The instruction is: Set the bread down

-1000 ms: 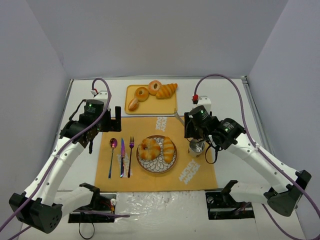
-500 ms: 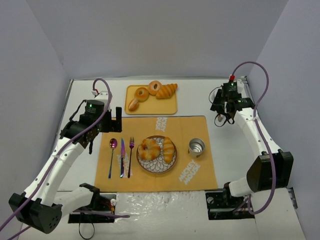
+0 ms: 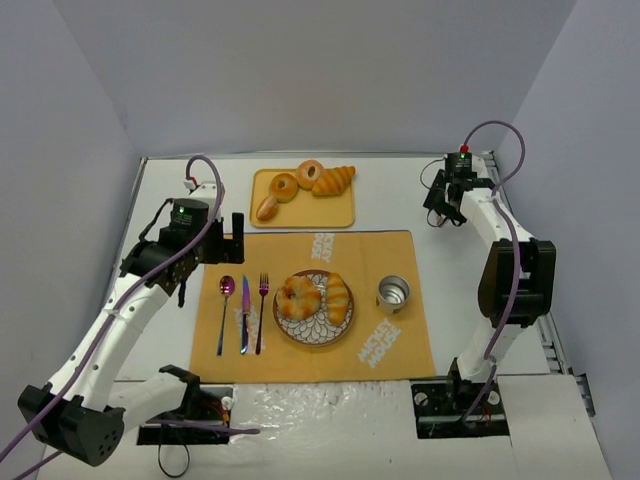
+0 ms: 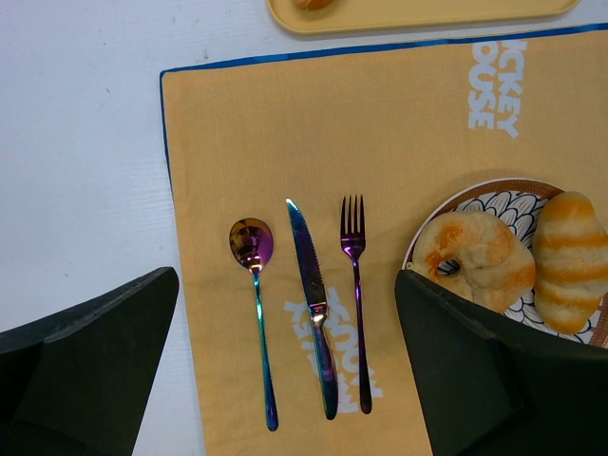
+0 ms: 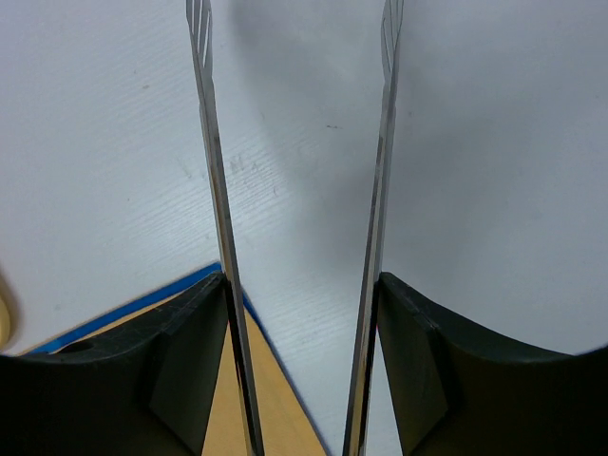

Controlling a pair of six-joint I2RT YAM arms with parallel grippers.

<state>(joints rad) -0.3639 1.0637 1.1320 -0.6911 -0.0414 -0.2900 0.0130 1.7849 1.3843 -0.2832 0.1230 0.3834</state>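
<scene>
**Upper centre: bread on tray**

Four pieces there, two on plate mid-frame. I see left end effector parted, empty, and right end effector holding metal tongs. Bread likely light, squashy; I'd pinch gently across the middle.

Orange cloth placemat: showing blue edging, white lettering;
Round ceramic plate: showing dark petal outlines;
Slim metal cutlery: shimmering purple-blue;
Oval bread roll: showing golden-brown stripes
</scene>
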